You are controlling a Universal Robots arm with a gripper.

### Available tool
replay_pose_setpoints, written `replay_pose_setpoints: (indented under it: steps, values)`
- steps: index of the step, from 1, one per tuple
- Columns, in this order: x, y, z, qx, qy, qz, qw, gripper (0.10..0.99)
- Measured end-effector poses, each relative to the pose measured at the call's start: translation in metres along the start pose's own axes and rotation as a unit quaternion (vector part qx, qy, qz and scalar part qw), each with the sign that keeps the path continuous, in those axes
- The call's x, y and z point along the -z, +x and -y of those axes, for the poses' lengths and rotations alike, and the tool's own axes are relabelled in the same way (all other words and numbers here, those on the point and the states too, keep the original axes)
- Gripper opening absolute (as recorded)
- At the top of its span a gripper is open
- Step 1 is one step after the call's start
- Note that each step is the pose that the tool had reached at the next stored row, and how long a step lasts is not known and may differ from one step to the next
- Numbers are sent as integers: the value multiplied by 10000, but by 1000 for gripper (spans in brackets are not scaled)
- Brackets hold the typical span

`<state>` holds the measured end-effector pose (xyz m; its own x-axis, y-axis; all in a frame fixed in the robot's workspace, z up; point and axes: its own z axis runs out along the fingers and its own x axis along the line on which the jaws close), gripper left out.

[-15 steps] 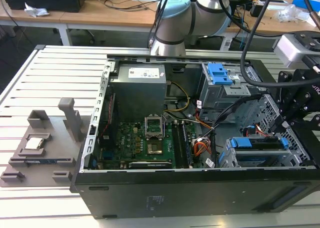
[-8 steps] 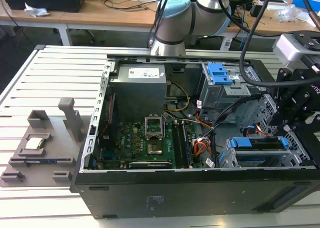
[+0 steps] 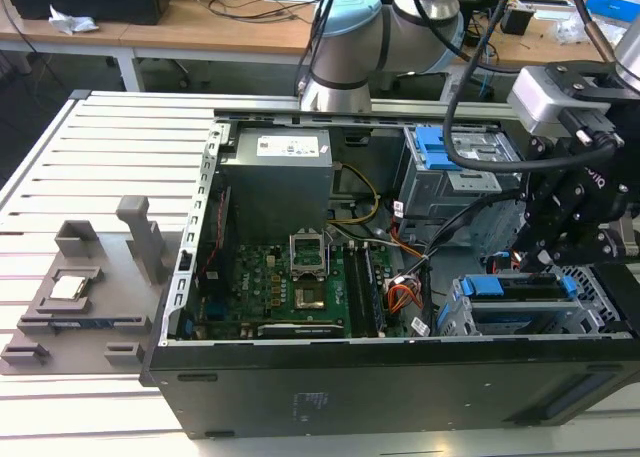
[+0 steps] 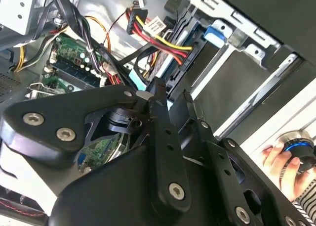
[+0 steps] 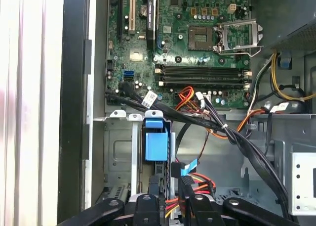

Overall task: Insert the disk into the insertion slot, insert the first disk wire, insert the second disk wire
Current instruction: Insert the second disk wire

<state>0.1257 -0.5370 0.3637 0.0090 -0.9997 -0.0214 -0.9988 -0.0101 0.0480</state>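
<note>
The tool [image 4: 172,90] is still part open near the dark plug [image 5: 181,169], judged the firmest hold on the limp first disk wire [image 5: 205,148], beside the disk [image 3: 515,283] seated in the insertion slot [image 3: 500,322].

I'm spotting a white logo on the motherboard [image 5: 187,43], a printed white label [image 3: 292,145] on the power supply [image 3: 275,192], a tag [image 5: 149,98] on a cable [image 5: 187,118]; their print's coming through too small.

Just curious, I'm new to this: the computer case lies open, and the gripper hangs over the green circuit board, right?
Not quite. The case lies open, but the exterior view shows the gripper at the silver drive cage on that view's right, by the blue-framed disk, apart from the green circuit board.
</note>
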Motion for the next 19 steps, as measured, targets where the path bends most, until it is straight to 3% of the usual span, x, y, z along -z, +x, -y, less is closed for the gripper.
replay_pose_setpoints:
  steps: [4,9,12,14,15,16,17,18,19]
  values:
    - [-19,0,-72,0,0,0,10000,302]
    - [-58,-27,-83,0,0,-27,10000,302]
    - [-75,-170,-82,-2,0,-53,10000,302]
    - [-97,-240,-92,1,-1,-140,9999,302]
    - [-107,-265,-96,1,-2,-208,9998,302]
    - [-117,-290,-101,0,-3,-306,9995,302]
    - [-122,-300,-104,-1,-4,-354,9994,302]
    - [-127,-313,-106,-2,-4,-432,9991,302]
    - [-133,-330,-108,-1,-5,-540,9985,302]
